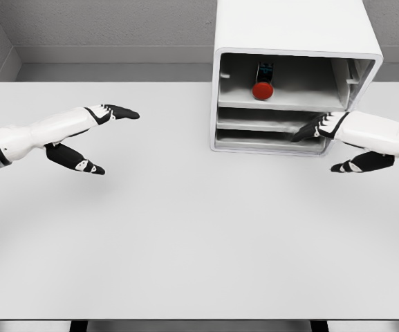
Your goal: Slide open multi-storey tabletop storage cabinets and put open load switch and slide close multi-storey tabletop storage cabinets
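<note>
A white multi-storey cabinet [296, 41] stands at the table's far right. Its top storey is open, and the load switch [263, 81], with a red round knob and a dark body, lies inside it. Two lower drawers [268, 131] sit beneath. My right hand [323, 142] reaches in from the right, its fingers [313, 128] stretched against the front of the lower drawers and the thumb [351, 167] below, holding nothing. My left hand [106, 138] hovers over the table's left part, open and empty, well away from the cabinet.
The white table [185, 242] spreads wide in front of the cabinet. A grey wall runs behind the table's far edge.
</note>
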You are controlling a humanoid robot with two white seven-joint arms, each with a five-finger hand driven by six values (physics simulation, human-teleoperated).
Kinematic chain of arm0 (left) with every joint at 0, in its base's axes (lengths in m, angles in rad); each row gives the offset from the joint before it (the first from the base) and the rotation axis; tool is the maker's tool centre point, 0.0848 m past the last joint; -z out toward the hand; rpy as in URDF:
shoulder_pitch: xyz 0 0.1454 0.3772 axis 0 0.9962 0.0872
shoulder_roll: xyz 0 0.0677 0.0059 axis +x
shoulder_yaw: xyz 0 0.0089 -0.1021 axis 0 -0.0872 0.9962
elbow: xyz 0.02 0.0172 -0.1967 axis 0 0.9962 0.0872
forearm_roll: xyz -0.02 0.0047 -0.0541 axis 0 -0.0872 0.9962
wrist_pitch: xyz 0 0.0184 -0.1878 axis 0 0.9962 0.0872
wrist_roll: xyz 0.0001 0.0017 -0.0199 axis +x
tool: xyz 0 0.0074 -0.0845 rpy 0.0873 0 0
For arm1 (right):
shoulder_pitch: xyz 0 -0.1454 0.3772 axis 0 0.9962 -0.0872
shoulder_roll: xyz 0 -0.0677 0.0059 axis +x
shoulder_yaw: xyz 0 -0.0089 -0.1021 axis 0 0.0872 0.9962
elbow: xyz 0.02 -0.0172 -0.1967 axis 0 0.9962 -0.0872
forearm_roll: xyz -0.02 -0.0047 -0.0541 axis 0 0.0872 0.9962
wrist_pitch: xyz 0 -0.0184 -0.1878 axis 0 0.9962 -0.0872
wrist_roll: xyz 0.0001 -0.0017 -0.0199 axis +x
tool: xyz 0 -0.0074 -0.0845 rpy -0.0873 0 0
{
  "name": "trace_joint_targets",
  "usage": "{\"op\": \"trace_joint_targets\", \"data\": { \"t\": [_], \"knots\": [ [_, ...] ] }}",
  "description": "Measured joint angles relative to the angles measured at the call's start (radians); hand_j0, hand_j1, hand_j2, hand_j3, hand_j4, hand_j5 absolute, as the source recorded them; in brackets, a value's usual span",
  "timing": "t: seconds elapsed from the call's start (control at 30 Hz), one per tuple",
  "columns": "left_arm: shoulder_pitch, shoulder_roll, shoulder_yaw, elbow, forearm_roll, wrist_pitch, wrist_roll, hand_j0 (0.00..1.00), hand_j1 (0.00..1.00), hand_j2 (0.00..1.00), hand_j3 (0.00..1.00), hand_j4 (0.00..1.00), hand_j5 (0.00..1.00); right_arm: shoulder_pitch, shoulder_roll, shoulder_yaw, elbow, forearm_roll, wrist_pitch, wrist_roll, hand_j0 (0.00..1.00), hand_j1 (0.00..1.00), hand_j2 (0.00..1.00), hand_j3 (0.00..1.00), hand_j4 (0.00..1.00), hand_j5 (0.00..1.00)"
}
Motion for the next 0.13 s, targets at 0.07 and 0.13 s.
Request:
{"op": "trace_joint_targets", "data": {
  "t": [0.07, 0.13],
  "knots": [
    [0.000, 0.000, 0.000, 0.000, -0.001, 0.000, -0.001, 1.00, 1.00, 1.00, 1.00, 1.00, 1.00, 0.014, -0.087, 0.010, -0.013, 0.000, 0.000, -0.012, 1.00, 1.00, 1.00, 1.00, 1.00, 1.00],
    [0.000, 0.001, 0.000, 0.001, -0.002, 0.000, -0.001, 1.00, 1.00, 1.00, 1.00, 1.00, 1.00, 0.017, -0.141, 0.016, -0.019, 0.000, 0.000, -0.016, 1.00, 1.00, 1.00, 1.00, 1.00, 1.00]
  ]
}}
